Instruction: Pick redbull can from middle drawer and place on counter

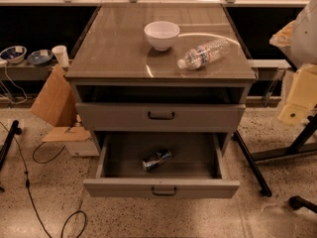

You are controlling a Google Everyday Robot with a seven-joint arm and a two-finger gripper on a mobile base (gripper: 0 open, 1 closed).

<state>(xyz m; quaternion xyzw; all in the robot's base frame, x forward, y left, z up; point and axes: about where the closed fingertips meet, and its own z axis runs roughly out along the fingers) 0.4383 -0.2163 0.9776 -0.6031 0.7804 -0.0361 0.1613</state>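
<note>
The redbull can lies on its side, slanted, in the middle of the open middle drawer. This drawer is pulled out toward me and has a dark tray and a black bar handle. The counter is the glossy brown-grey top of the cabinet above. My gripper is the pale part at the right edge of the view, level with the cabinet's upper half. It is well to the right of the drawer and apart from the can.
A white bowl and a clear water bottle lying on its side are on the counter. A closed drawer sits above the open one, under a dark slot. Cardboard and cables lie at the left, black stand legs at the right.
</note>
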